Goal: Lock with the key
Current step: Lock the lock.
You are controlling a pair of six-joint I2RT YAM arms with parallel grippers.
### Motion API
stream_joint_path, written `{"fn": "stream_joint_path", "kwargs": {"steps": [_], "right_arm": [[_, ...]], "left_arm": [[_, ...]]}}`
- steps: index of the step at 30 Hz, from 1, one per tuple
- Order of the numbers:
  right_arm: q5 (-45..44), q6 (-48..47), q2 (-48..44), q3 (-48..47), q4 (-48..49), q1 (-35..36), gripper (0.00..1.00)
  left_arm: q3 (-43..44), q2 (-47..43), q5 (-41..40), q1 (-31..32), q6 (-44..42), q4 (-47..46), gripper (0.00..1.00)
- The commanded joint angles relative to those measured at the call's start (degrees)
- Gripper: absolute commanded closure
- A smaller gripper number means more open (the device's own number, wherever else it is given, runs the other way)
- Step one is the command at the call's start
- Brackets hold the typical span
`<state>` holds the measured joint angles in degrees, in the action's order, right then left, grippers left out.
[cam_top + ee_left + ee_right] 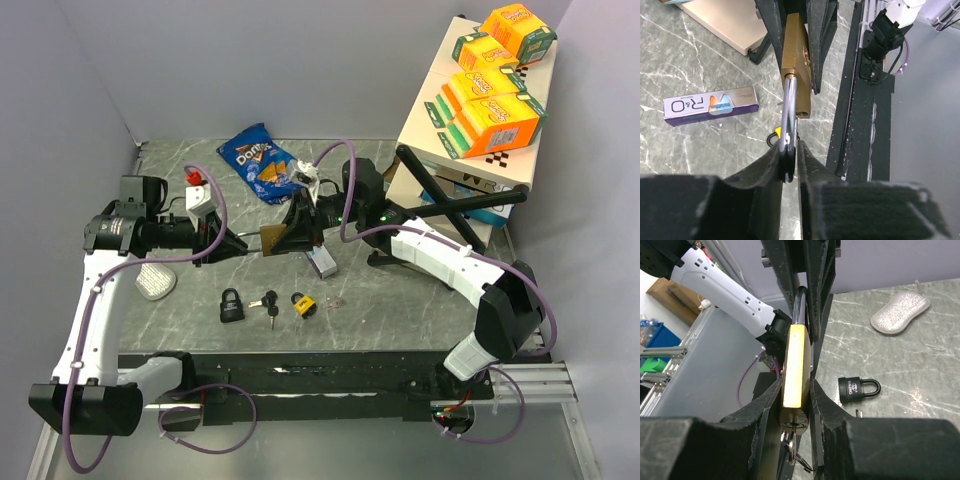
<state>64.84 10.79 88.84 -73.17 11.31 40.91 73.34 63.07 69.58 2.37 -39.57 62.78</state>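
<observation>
A brass padlock (272,238) hangs in the air between both grippers, above the middle of the table. My left gripper (247,243) is shut on its steel shackle (789,117), pinched between the pads in the left wrist view (790,165). My right gripper (296,232) is shut on the brass body (795,365), in the right wrist view (796,395). A key (794,437) with a ring sticks out of the keyhole in the lock's bottom end. The shackle's free end seems to stand just out of the body (796,55).
On the table lie a black padlock (231,304), loose keys (266,302), a small yellow-black lock (303,305), an R&O box (322,262), a grey scrubber (155,281) and a Doritos bag (262,162). A stand with orange boxes (490,80) is at the back right.
</observation>
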Motion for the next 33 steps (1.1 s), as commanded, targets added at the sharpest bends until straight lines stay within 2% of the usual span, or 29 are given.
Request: {"fn": "stream_joint_path", "kwargs": {"steps": [1, 7, 10, 13, 16, 18, 21, 27, 30, 32, 33], "right_arm": [[0.2, -1.03, -2.53, -4.27, 3.72, 0.32, 1.0], [0.11, -1.38, -2.7, -4.18, 3.37, 0.31, 1.0], [0.11, -1.29, -2.88, -4.0, 3.72, 0.49, 1.0], [-0.06, -1.38, -2.88, -4.09, 3.54, 0.49, 1.0], [-0.06, -1.38, -2.79, -4.09, 3.63, 0.49, 1.0], [-0.15, -1.12, -2.88, -3.83, 3.98, 0.49, 1.0], [-0.24, -1.21, -2.88, -3.83, 3.98, 0.67, 1.0], [-0.59, -1.47, -2.88, -3.74, 3.81, 0.93, 1.0], [-0.94, -1.73, -2.36, -4.0, 3.89, 1.45, 1.0], [-1.12, -1.73, -2.0, -4.35, 3.89, 2.07, 1.0], [-1.12, -1.56, -1.57, -4.53, 4.42, 2.6, 1.0]], "left_arm": [[0.22, -0.23, 0.47, 0.44, -1.03, -0.3, 0.77], [0.49, 0.04, 0.38, 0.62, -2.44, 1.55, 0.74], [0.66, 0.3, 0.47, 0.7, -2.62, 1.81, 0.78], [1.19, 0.83, 0.21, 0.79, -4.36, 3.39, 0.74], [1.54, 1.53, -0.32, 0.88, -6.39, 5.68, 0.66], [1.54, 1.62, -0.5, 0.97, -6.48, 5.77, 0.67], [1.28, 1.53, -0.68, 0.88, -5.96, 4.72, 0.72], [1.54, 1.36, 1.43, 1.06, -6.39, 5.06, 0.99], [1.63, 1.35, 2.74, 2.02, -5.7, 5.33, 0.99], [1.11, 0.92, 3.98, 2.46, -2.55, 1.74, 0.99], [0.23, 0.74, 4.68, 2.55, 1.65, -0.27, 0.99]]}}
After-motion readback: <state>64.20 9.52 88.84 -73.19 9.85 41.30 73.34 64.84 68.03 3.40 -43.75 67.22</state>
